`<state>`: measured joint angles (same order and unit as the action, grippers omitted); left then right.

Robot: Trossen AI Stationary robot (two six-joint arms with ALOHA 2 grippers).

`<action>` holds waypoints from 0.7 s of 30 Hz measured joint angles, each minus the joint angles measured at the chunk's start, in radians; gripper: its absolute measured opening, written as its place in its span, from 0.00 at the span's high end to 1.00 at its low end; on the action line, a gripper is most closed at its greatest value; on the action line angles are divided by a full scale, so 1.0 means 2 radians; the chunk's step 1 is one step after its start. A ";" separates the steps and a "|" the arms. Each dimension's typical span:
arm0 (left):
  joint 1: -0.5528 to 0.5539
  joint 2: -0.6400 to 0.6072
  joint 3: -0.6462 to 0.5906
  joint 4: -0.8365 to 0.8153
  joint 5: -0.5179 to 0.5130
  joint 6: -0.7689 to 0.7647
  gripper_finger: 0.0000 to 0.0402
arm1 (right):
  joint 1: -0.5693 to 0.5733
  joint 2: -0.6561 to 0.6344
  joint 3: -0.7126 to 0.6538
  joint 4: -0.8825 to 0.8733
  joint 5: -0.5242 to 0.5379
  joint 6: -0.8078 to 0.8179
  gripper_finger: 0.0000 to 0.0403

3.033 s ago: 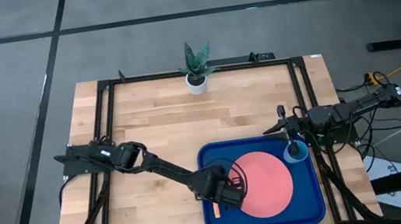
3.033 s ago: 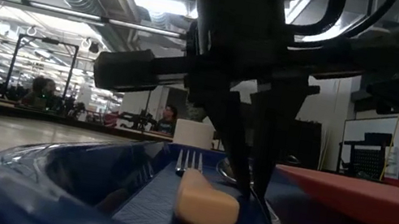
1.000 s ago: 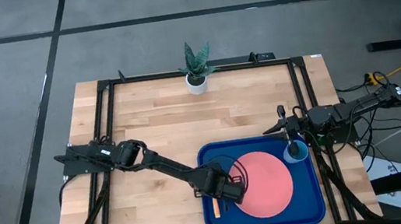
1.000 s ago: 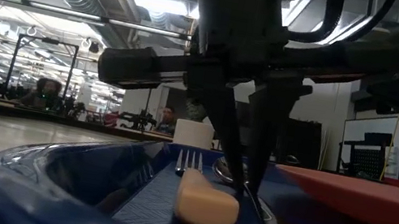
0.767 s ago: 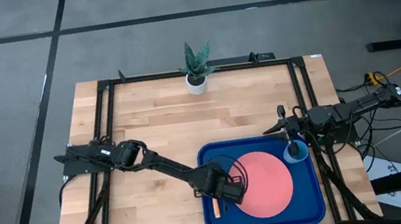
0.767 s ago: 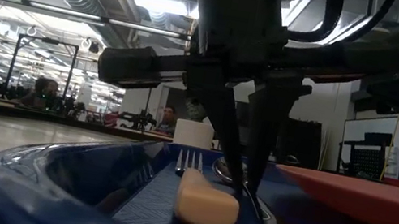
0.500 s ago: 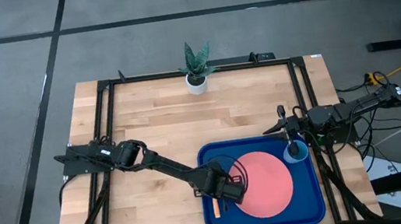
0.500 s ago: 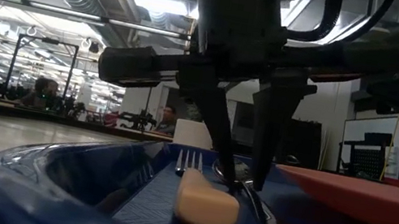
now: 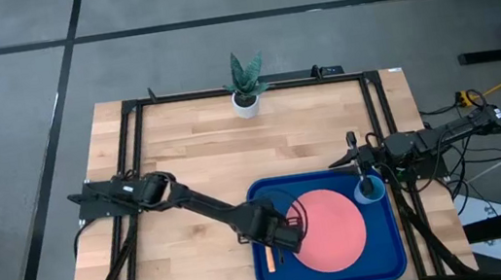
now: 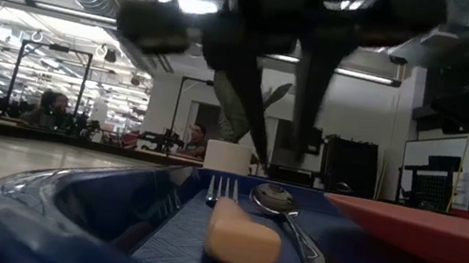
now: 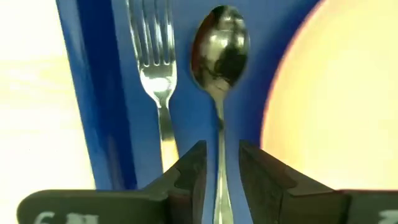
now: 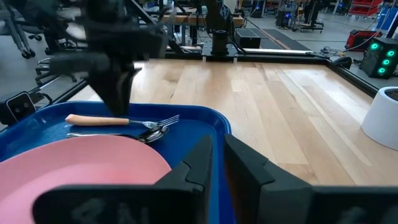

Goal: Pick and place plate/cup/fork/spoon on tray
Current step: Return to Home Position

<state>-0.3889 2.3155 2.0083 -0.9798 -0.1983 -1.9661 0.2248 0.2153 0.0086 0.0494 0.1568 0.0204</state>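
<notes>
Blue tray (image 9: 390,254) was loaded: spoon (image 10: 295,225) laid between fork (image 10: 237,225) and plate (image 9: 337,231). Left gripper (image 11: 221,149) was held above it, jaws narrowly parted; right gripper (image 12: 217,142) was seen by the cup (image 9: 374,192), jaws closed.

The tray (image 9: 388,240) is deep blue, the plate (image 9: 332,229) salmon pink, the cup (image 9: 369,189) light blue. The fork (image 10: 234,220) has a tan handle.

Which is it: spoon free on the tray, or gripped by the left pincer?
Lying free: the spoon rests on the tray between fork and plate; the left pincer hangs open above it.
</notes>
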 joint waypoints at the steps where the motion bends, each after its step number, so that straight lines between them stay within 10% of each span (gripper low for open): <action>1: 0.000 -0.005 0.000 -0.002 0.002 0.011 0.79 | 0.000 0.000 0.000 0.000 0.000 0.000 0.89; 9: 0.002 -0.079 0.000 0.013 0.069 0.123 0.79 | 0.000 0.000 0.000 0.000 0.000 0.000 0.89; 21: -0.017 -0.142 0.000 0.013 -0.096 0.466 0.79 | 0.000 0.000 0.000 0.000 0.000 0.000 0.89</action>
<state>-0.4239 2.0312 2.0087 -0.9535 -0.3911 -1.0347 0.2245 0.2157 0.0086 0.0494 0.1562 0.0200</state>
